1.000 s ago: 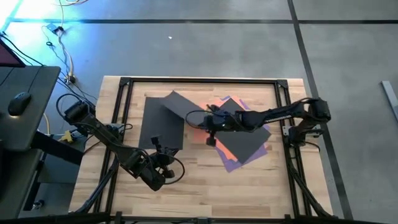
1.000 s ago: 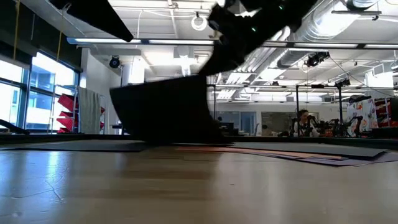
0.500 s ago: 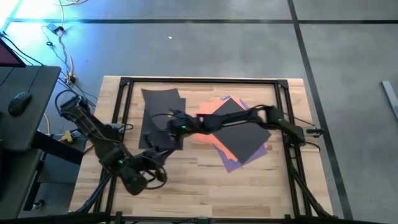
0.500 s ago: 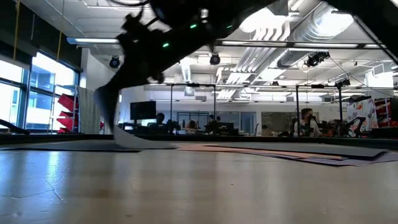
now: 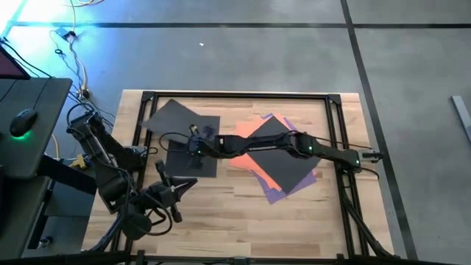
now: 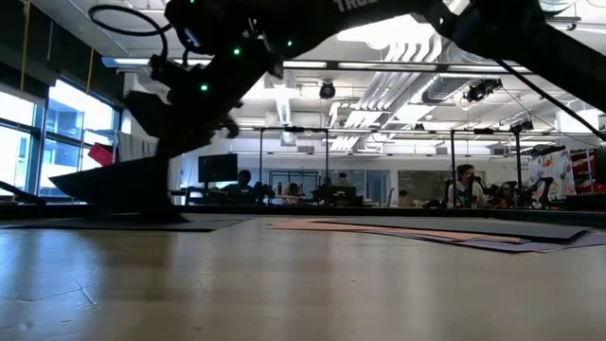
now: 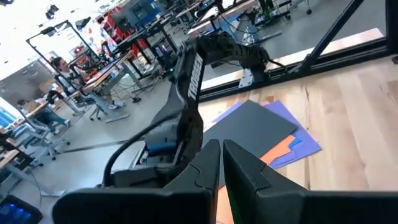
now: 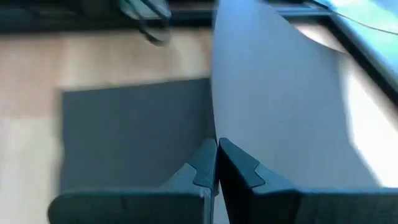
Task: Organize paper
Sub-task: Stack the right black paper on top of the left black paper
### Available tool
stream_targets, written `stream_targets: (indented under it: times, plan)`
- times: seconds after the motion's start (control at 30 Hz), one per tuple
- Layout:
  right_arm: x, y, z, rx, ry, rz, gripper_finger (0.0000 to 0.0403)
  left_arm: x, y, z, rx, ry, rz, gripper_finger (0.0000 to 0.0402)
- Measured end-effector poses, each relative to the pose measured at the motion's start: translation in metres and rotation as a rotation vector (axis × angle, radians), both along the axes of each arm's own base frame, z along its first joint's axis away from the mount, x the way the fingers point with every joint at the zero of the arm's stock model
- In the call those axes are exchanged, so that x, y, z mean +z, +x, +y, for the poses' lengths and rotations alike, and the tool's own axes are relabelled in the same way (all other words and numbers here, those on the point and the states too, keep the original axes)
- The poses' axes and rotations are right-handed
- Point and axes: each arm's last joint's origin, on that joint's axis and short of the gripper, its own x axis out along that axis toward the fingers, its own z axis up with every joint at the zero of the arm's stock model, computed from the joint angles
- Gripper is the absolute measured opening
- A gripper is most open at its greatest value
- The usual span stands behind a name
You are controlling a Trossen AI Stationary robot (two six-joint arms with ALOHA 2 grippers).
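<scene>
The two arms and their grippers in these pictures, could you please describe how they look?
Both are dark, slender, jointed arms. The right arm shows small green lights and a thin black cable loop near its wrist. The left arm carries looping black cables. Each gripper, left gripper and right gripper, has two dark, angular, notched fingers.

Overhead light: I see an even, bright wash on the bench (image 5: 243, 213); cool blue glare on the floor (image 5: 110, 15) at 11 o'clock.
Low view: I get ceiling strip lights (image 6: 398, 66) shining toward the lens; the right arm (image 6: 284, 38) reads as a black silhouette.
Windows: bright daylight at 9 o'clock (image 6: 57, 133).
Bench foreground: soft, out of focus near the lens.
Right wrist view: I see heavy motion blur; a pale sheen on the lifted dark grey sheet (image 8: 286, 106).
Left wrist view: sharp on its fingers (image 7: 242, 180); the room tilts.
</scene>
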Motion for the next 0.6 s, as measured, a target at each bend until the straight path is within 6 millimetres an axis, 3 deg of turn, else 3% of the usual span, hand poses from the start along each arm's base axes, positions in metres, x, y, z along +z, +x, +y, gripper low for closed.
stream_targets:
  times: [0.2, 0.33, 0.43, 0.6]
  plan:
    - [0.002, -0.027, 0.014, -0.176, -0.184, 0.242, 0.0000, 0.000, -0.003, -0.003, -0.014, 0.001, 0.000, 0.0000]
    - [-0.001, -0.048, 0.014, -0.275, -0.156, 0.378, 0.0000, 0.000, -0.005, -0.004, -0.021, 0.001, -0.001, 0.0000]
    - [-0.003, -0.047, 0.022, -0.246, -0.074, 0.373, 0.0000, 0.000, -0.005, -0.005, -0.024, 0.001, -0.001, 0.0000]
    - [0.004, -0.025, 0.039, -0.077, 0.041, 0.190, 0.0000, 0.000, -0.005, -0.004, -0.019, 0.008, -0.003, 0.0000]
